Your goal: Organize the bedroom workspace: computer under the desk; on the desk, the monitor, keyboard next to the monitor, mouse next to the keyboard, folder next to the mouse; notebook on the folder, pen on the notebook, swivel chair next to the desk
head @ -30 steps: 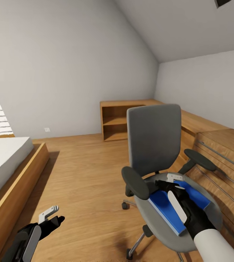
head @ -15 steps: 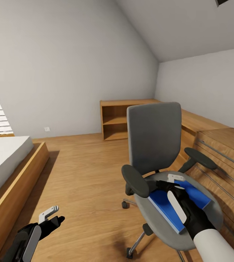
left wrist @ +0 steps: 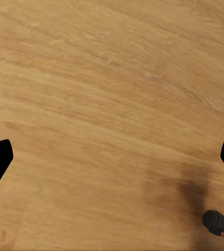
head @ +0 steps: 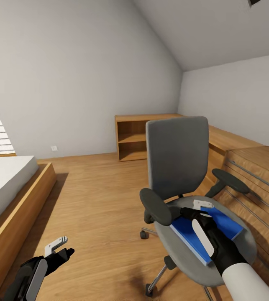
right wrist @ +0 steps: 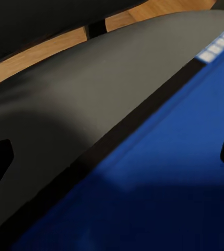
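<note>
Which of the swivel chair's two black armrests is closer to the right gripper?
The black armrest on the side toward the bed, beside the right gripper over the blue folder. The other armrest sits farther off, toward the wooden drawer unit.

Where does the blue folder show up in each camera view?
Head view: the blue folder lies on the swivel chair's seat, lower right, under the right gripper.
Right wrist view: it covers the picture's lower right.
Left wrist view: wooden floor and a chair caster.
Shared landmark: the grey seat.
</note>
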Tool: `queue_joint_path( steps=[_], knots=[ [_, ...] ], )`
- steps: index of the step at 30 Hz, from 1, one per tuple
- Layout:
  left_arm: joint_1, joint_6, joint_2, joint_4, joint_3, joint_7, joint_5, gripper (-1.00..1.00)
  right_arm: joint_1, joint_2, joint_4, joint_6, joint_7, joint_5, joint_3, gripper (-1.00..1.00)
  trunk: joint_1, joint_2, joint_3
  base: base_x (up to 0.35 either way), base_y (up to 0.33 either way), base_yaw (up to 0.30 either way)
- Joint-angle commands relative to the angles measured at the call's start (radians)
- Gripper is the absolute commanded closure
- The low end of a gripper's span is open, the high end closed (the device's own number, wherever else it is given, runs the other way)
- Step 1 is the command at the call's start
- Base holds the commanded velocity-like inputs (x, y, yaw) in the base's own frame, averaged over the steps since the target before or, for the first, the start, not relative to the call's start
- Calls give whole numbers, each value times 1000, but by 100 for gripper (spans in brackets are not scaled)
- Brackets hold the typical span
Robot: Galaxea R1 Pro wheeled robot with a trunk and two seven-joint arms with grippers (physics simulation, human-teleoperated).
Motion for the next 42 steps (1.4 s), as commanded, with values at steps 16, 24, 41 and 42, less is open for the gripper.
queue_joint_path(
  steps=[16, 24, 41, 42],
  knots=[
    [0, 6, 2, 22, 0, 9, 10, -100, 0, -2, 0, 4, -11, -17, 4, -100, 0, 0, -1, 0, 0, 0],
    [0, 1, 4, 46, 0, 9, 8, -100, 0, -2, 0, 4, -11, -16, 8, -100, 0, 0, -1, -67, 0, 0],
    [0, -1, 4, 54, 0, 8, 6, -100, 0, -2, 0, 4, -10, -14, 10, -100, 0, 0, -1, -116, 0, 0],
    [0, -1, 4, 54, 0, 8, 6, -100, 0, -2, 0, 4, -10, -14, 10, -100, 0, 0, -1, -292, 0, 0]
  ],
)
